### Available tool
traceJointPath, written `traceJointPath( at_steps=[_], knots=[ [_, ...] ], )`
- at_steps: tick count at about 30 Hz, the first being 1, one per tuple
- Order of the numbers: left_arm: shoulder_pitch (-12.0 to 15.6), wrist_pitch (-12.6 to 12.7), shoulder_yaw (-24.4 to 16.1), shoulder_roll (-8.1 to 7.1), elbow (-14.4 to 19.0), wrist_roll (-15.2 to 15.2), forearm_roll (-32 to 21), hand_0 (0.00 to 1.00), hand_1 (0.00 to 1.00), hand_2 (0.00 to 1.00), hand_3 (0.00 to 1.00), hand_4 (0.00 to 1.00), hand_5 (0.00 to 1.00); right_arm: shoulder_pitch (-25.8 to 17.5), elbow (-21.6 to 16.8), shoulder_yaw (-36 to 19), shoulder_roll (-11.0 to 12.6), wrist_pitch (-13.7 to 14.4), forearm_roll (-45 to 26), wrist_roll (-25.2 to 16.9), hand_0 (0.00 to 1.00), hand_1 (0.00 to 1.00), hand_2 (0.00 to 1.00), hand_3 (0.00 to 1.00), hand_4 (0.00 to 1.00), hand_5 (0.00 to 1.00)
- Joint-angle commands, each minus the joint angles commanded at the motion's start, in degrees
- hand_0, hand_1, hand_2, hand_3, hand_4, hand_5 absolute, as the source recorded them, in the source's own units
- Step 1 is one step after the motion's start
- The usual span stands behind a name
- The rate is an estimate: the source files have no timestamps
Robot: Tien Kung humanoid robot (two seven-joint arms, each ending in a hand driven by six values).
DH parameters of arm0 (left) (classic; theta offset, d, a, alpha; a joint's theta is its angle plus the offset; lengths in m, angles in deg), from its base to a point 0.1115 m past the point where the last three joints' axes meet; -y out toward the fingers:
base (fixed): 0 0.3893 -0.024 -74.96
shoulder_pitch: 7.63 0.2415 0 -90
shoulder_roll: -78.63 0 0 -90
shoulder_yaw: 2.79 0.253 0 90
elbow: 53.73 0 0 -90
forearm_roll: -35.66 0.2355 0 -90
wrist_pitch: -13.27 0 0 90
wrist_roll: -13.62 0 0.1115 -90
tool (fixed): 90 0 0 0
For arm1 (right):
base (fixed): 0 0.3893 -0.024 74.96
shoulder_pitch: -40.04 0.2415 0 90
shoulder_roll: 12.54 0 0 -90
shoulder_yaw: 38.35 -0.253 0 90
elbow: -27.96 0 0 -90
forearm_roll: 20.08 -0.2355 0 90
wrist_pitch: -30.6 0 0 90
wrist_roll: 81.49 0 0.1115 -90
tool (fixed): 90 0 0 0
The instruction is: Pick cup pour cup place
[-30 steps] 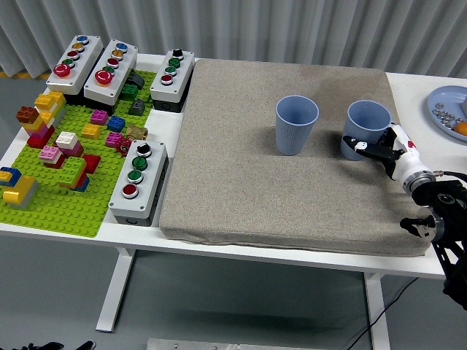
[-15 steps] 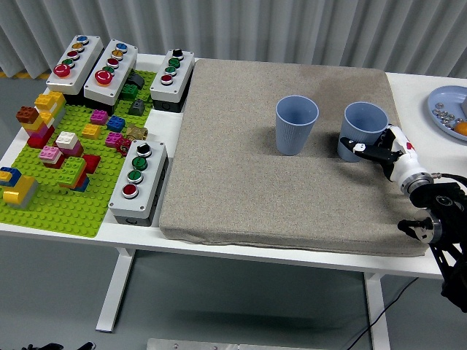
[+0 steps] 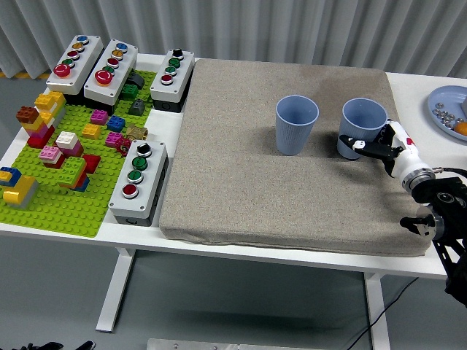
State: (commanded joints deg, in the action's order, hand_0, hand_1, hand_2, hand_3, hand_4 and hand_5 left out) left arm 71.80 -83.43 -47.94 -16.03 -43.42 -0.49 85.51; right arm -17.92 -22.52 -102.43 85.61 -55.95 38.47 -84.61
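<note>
With your right hand clasping the right-hand blue ribbed plastic cup near the grey fabric mat's right edge, firm your grip before lifting.

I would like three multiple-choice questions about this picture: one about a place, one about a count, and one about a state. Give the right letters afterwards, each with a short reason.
1. Where do the two blue cups stand?
A. on the grey mat
B. on the green brick baseplate
C. on the blue plate

2. How many button boxes are on the table?
A. two
B. four
C. six

3. What is the right hand doing?
A. resting off the table
B. closing its fingers on the right blue cup
C. holding the left cup in the air

Answers:
1 A: both the left blue cup and the right blue cup stand upright on the grey mat.
2 B: three button boxes stand at the far left and one beside the mat's left edge.
3 B: the right hand has its fingers against that cup's lower wall.
</note>
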Motion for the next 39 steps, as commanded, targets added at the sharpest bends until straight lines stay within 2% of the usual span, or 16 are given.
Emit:
traceJointPath(
  at_steps=[5,12,26,39],
  knots=[
    [0.04,0.01,-0.19,-0.10,0.00,-0.04,0.13,0.768,0.752,0.812,0.650,0.500,0.969,1.54,-0.75,1.26,1.40,0.67,3.43,-0.21,0.803,0.668,0.565,0.671,0.694,0.002],
    [-0.02,0.04,-0.28,-0.21,0.00,-0.06,0.15,0.768,0.752,0.812,0.649,0.500,0.969,4.08,-0.74,3.69,2.13,1.52,6.43,-0.49,0.802,0.668,0.566,0.670,0.694,0.002],
    [0.31,0.13,-0.07,-0.41,0.00,-0.11,-0.04,0.768,0.753,0.811,0.650,0.501,0.968,6.59,-0.97,5.82,1.04,4.56,13.67,-0.43,0.815,0.677,0.581,0.676,0.695,0.004],
    [0.34,0.08,-0.07,-0.43,0.00,-0.10,0.07,0.768,0.752,0.811,0.650,0.501,0.968,6.41,-3.90,6.43,-0.04,7.96,24.51,-0.02,0.819,0.679,0.584,0.677,0.695,0.006]
  ],
)
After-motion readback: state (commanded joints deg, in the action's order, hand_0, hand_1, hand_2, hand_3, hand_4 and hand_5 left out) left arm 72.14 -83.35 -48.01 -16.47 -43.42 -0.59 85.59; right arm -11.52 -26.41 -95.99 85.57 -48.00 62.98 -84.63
